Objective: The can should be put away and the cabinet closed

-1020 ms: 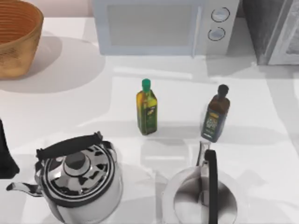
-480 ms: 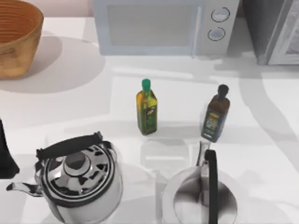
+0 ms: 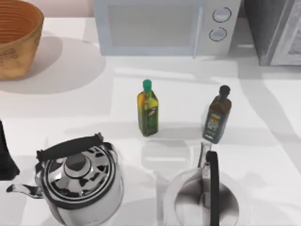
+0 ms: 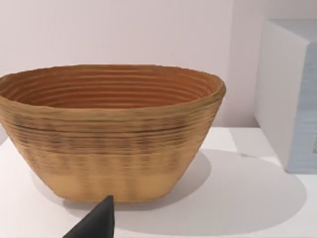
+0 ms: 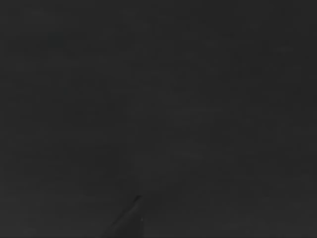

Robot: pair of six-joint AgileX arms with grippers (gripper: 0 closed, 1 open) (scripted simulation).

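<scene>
Top view looks down on a white table (image 3: pixel 70 108) crowded with kitchen things. A wicker basket (image 3: pixel 16 37) stands at the far left corner and a pale microwave (image 3: pixel 160 26) along the back. At the back right corner is a grey unit (image 3: pixel 275 33) that I take for the cabinet; whether it is open I cannot tell. A green-capped oil bottle (image 3: pixel 148 109) and a dark-capped bottle (image 3: pixel 217 115) stand upright mid-table, well apart. Nearer the front sit a steel kettle (image 3: pixel 77 181) and a second steel kettle (image 3: pixel 202 200) with its black handle across the top.

Where the can is, I cannot tell from any of this.

The left arm (image 3: pixel 5 157) rests at the table's left edge, parked. From the left wrist view, the left gripper (image 4: pixel 96 223) points toward the basket and holds nothing that I can make out, though I cannot tell whether it is released or clenched. The right wrist view is dark, and I cannot tell the right gripper's state either.

By my reckoning a can would be light, stiff and smooth-walled. That makes it slippery under a loose pinch and easy to dent under a hard one. I would take it across the middle of its side, with the jaws square to the wall and a moderate squeeze.
</scene>
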